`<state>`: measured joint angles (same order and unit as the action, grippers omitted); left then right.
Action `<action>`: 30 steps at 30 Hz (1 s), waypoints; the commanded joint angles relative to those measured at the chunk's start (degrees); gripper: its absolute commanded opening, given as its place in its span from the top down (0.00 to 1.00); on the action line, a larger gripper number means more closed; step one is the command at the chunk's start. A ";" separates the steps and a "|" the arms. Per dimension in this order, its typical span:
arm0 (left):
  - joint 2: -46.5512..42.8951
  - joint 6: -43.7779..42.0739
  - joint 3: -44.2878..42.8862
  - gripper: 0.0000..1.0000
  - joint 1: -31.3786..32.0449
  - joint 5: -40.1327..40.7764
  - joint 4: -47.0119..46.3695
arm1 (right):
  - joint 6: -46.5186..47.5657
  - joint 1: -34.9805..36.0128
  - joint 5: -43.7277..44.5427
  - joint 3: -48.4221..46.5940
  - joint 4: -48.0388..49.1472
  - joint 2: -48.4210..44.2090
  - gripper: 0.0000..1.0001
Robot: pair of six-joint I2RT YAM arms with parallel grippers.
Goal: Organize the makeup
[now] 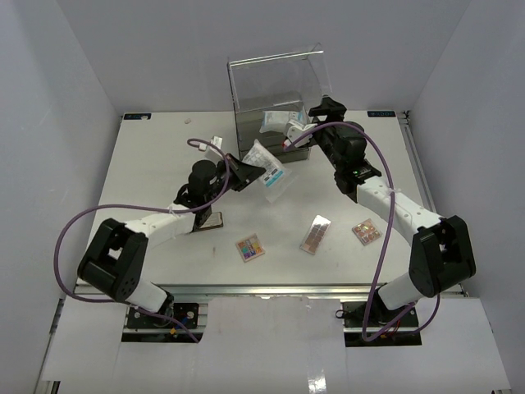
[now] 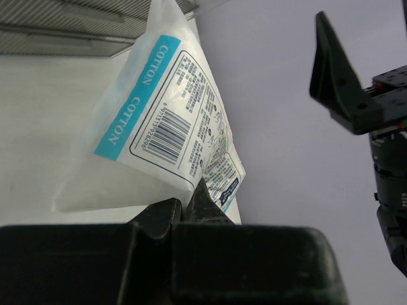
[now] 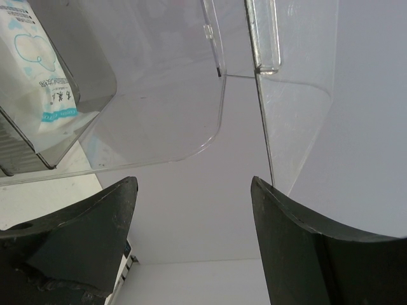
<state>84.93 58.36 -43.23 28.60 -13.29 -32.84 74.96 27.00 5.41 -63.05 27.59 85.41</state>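
Left tool (image 2: 191, 204) pinches the cotton packet (image 2: 159, 121) by its corner.

"COTTON" printed twice — teal strip (image 2: 138, 89) of the white-blue packet (image 2: 108, 171), barcode (image 2: 166, 136) digits perhaps starting 6

Finding: I operate in a robotics lab test cell. Plain white panels (image 1: 57, 123) enclose my white table (image 1: 139, 168) at the left, top and right of the frame. An aluminium rail (image 1: 271, 290) runs along the bottom edge, with purple cables (image 1: 59, 245) looping loose lower left and right.
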 commanded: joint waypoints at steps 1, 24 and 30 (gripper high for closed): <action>5.76 -1.74 -9.53 1.00 1.41 1.45 -4.42 | -1.04 -0.37 -0.31 -0.07 5.00 -2.17 0.21; 21.43 10.03 -29.60 0.98 1.81 26.79 -2.36 | -2.64 -0.37 0.21 0.38 5.44 -2.71 0.20; 24.35 13.39 -33.73 0.97 1.80 30.83 -0.88 | -2.89 -0.37 0.30 0.65 5.45 -2.88 0.20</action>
<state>108.55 68.27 -73.65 30.13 12.62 -34.65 73.13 27.00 5.43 -62.04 28.10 84.88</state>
